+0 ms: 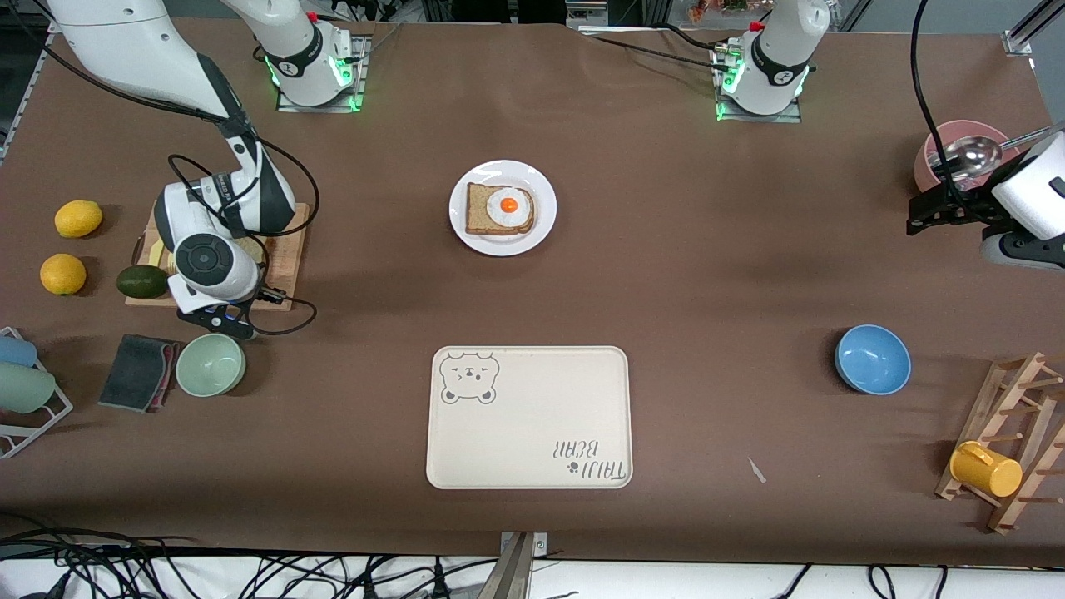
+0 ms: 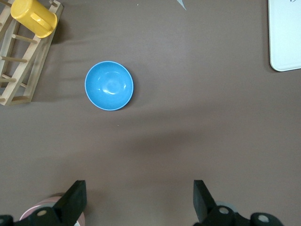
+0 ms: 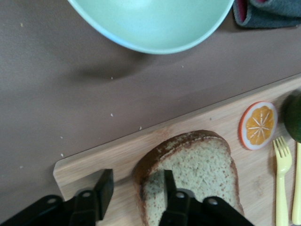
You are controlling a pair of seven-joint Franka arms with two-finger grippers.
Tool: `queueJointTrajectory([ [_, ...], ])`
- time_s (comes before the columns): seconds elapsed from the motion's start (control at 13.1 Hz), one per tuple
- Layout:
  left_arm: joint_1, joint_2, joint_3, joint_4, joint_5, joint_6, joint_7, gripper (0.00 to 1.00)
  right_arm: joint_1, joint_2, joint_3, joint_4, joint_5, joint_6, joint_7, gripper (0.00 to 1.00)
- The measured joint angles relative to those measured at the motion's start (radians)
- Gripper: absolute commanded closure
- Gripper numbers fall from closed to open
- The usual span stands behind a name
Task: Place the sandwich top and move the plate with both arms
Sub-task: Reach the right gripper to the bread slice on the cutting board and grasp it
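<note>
You're closing the right gripper (image 3: 134, 197), half-shut, around the sandwich top's (image 3: 193, 169) crust edge on the cutting board (image 3: 117, 153); thin bite, risking slip; left gripper (image 2: 139, 200) is idling wide open, empty.

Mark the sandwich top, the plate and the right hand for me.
sandwich top (image 3: 200, 176): right wrist view, on its speckled crumb face.
plate (image 1: 542, 193): front view, on its bare white rim.
right hand (image 3: 136, 193): right wrist view, midway between its fingertips, at the slice's crust edge.

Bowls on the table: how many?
3. Green bowl beside the grey cloth, near the right arm's end; blue bowl and pink bowl holding a ladle, both toward the left arm's end. None seem hidden.
</note>
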Motion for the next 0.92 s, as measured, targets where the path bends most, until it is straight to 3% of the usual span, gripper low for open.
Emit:
queueJointTrajectory([
  [0.15,0.000,0.001,-0.001,0.000,0.000,0.000,0.000,0.00,0.000,0.000,-0.003,0.000,-0.003,0.000,0.001,0.96],
  [0.23,0.000,0.001,-0.001,0.000,0.000,0.000,0.000,0.00,0.000,0.000,-0.004,0.000,-0.006,-0.001,0.001,1.00],
  [0.76,0.000,0.002,-0.001,0.000,0.000,0.000,-0.002,0.00,0.003,-0.005,-0.003,0.009,-0.009,-0.012,0.000,1.00],
  [0.92,0.000,0.002,-0.001,0.000,0.000,0.000,-0.002,0.00,0.026,-0.008,0.003,0.057,-0.009,-0.096,0.000,1.00],
])
